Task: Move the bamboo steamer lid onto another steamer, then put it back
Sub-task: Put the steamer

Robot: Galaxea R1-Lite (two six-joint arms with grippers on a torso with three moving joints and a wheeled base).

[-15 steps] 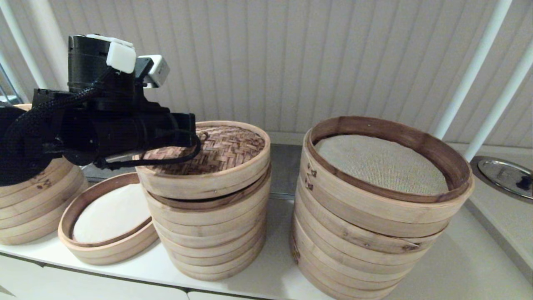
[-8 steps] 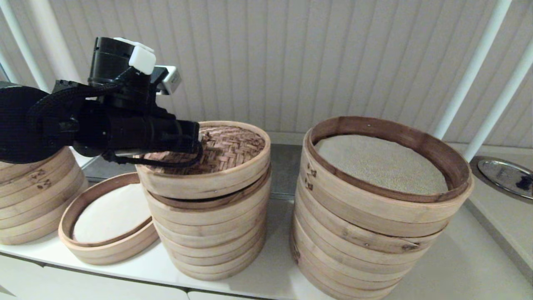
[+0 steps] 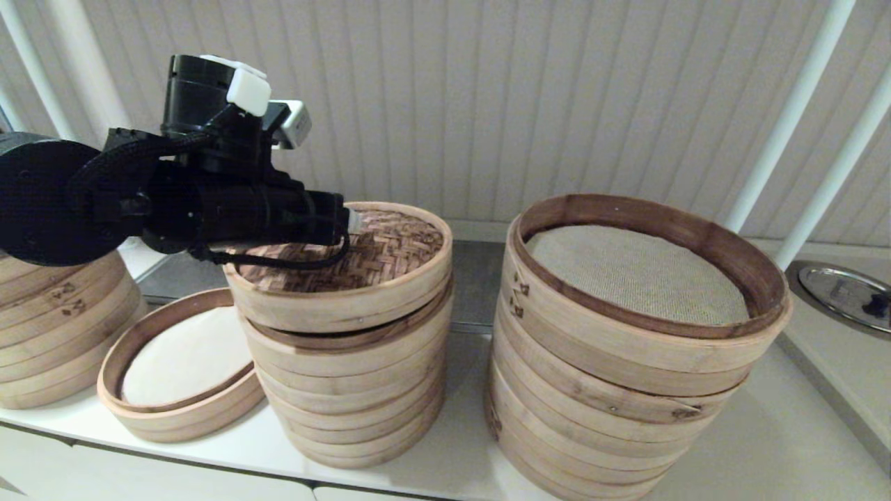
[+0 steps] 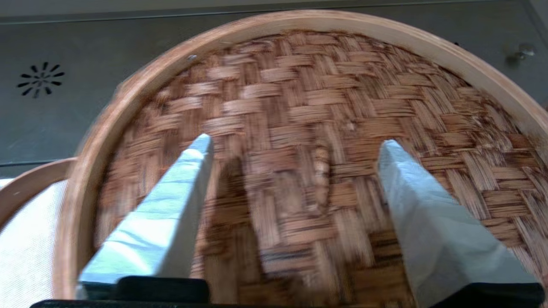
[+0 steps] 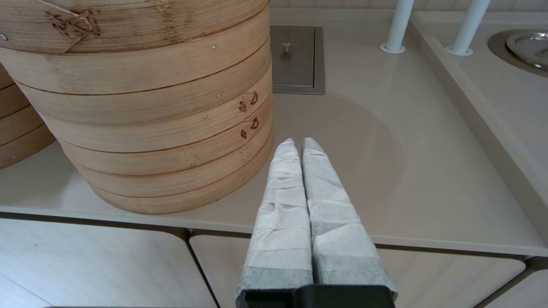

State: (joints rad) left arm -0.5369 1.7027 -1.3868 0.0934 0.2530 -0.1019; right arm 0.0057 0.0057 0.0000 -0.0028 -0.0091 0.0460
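The bamboo steamer lid, reddish-brown herringbone weave with a pale rim band, lies on top of the tall many-tiered stack in the middle. My left gripper reaches over it from the left, low above the weave. In the left wrist view the left gripper is open, its fingers wide apart either side of the lid's small centre loop, holding nothing. The shallow single-tier steamer with a white liner sits front left of the stack. My right gripper is shut and empty at the counter's front edge.
A wide stack with a beige cloth liner stands to the right, close beside my right gripper in its wrist view. Another stack stands far left under my left arm. White poles and a metal dish are at the right.
My left arm has shifted slightly right, carrying the open gripper further over the lid toward its centre. The lid and the steamers have stayed put.
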